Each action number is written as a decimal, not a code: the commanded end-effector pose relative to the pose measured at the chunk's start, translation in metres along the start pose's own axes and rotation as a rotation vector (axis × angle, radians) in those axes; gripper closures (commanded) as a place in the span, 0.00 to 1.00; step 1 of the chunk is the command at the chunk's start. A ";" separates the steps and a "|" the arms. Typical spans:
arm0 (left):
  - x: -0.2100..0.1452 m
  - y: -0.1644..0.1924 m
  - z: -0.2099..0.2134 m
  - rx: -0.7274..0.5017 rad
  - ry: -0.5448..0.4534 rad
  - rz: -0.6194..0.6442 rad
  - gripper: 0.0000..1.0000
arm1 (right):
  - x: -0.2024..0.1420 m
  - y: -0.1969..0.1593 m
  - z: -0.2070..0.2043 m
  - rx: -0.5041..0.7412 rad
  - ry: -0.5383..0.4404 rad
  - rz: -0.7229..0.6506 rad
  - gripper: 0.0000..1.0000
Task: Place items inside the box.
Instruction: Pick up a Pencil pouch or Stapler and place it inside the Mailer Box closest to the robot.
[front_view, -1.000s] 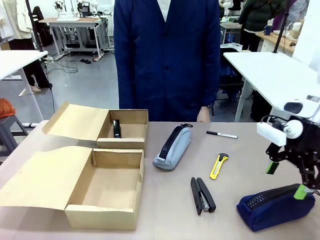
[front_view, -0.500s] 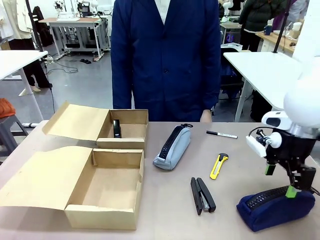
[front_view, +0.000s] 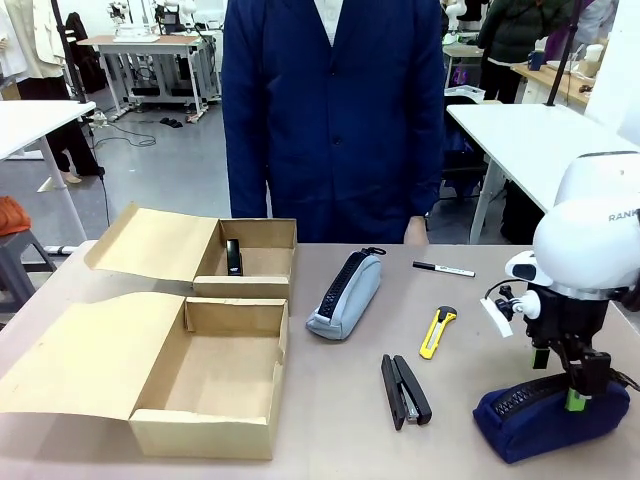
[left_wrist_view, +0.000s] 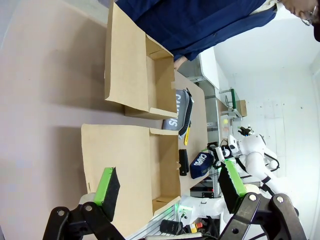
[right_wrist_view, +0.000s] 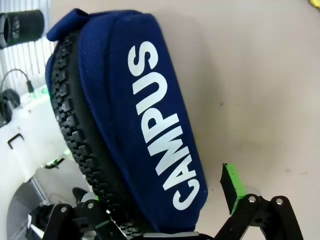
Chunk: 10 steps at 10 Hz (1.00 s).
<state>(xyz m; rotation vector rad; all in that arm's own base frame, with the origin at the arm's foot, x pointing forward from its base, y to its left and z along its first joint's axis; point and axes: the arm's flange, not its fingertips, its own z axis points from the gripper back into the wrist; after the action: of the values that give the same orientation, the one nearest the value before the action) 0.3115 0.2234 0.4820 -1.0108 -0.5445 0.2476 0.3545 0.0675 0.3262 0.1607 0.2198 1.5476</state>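
We see our right claw (front_view: 557, 380) spread around the navy pencil case (front_view: 540, 422), which lies lengthwise left-to-right on the desk (front_view: 330, 400), zip up.

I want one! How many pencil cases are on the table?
2. The grey pencil case lies mid-table, right of the far box; the navy pencil case lies near the right front edge.

My front camera looks from the robot's side across the table (front_view: 480, 330), slightly downward, at the person (front_view: 330, 110) standing opposite. My left wrist camera hangs well back and rolled sideways, taking in the far box (left_wrist_view: 132, 75), the near box (left_wrist_view: 117, 165) and, far off, the navy zip pencil case (left_wrist_view: 201, 162). My right wrist camera sits very close over that case (right_wrist_view: 145, 115), probably facing almost straight down. All three views share it.
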 end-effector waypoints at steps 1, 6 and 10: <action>-0.002 -0.001 0.001 -0.013 -0.003 -0.020 0.00 | -0.018 0.095 -0.076 -0.031 0.027 -0.027 0.00; -0.002 -0.001 0.001 -0.013 -0.003 -0.020 0.00 | -0.020 0.099 -0.069 0.007 -0.040 -0.084 1.00; -0.002 -0.001 0.001 -0.013 -0.003 -0.020 0.00 | -0.019 0.104 -0.058 -0.004 -0.044 -0.092 1.00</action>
<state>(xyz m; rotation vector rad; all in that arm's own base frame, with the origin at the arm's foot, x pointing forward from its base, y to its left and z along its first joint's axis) 0.3115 0.2234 0.4820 -1.0108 -0.5445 0.2475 0.3504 0.0662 0.3364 0.1929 0.2004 1.4822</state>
